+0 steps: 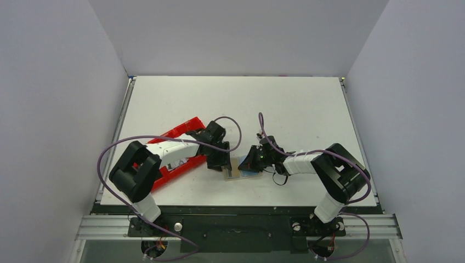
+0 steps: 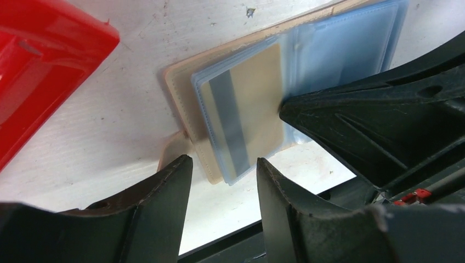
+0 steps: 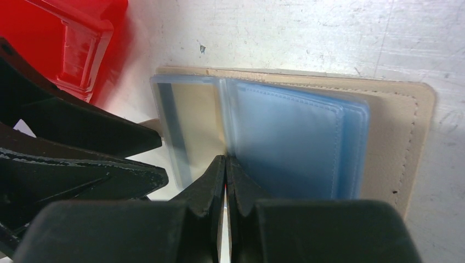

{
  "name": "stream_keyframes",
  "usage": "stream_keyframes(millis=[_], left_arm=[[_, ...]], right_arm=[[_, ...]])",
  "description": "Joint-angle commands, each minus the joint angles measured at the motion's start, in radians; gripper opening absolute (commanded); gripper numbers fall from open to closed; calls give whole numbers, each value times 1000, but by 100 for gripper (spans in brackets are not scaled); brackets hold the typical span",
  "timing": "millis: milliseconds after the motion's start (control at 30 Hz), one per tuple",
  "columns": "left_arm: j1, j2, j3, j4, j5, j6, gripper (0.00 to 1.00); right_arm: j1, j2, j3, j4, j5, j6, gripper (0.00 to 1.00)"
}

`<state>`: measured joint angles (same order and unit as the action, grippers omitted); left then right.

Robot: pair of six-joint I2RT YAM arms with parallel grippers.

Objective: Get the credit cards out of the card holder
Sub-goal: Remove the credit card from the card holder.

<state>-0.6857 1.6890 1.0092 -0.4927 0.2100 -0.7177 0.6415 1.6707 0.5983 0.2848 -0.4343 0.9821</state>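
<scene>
Tan, blue and red on white

The card holder (image 3: 406, 126) is tan with dark stitching along its edge, and its clear sleeves (image 2: 307, 60) are tinted blue. One card (image 2: 244, 118) is beige with a grey stripe — another card (image 3: 290, 142) is light blue. The tray (image 2: 38, 71) is red, the table (image 2: 109, 131) scuffed white. The left gripper (image 2: 225, 164) and right gripper (image 3: 226, 161) are black, the cables (image 1: 100, 160) purple.

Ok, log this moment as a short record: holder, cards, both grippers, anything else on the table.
card holder: open flat on the table
striped card: tan with a grey stripe, inside a clear sleeve, not out yet
blue sleeves: contents cannot be told
left gripper: open, at the holder's corner, gripping nothing
right gripper: shut, tips at the fold between the sleeves
red tray: beside the holder, on the left arm's side
</scene>
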Motion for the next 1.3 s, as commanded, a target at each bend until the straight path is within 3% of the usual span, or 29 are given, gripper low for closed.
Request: stream_keyframes(millis=[0, 467, 767, 933, 1100, 1267], left_arm=[[-3, 16, 1, 93, 38, -9, 45], [-10, 37, 2, 161, 97, -32, 43], [-10, 8, 27, 155, 105, -33, 25], [-12, 14, 38, 151, 103, -32, 14], [-12, 16, 54, 129, 91, -24, 10], [-19, 12, 86, 97, 82, -10, 10]], right_arm=[[14, 82, -49, -142, 105, -39, 0], [15, 76, -51, -141, 105, -40, 0], [14, -21, -37, -142, 88, -47, 0], [14, -81, -12, -167, 82, -43, 13], [11, -148, 9, -201, 84, -46, 26], [7, -215, 31, -238, 87, -45, 30]])
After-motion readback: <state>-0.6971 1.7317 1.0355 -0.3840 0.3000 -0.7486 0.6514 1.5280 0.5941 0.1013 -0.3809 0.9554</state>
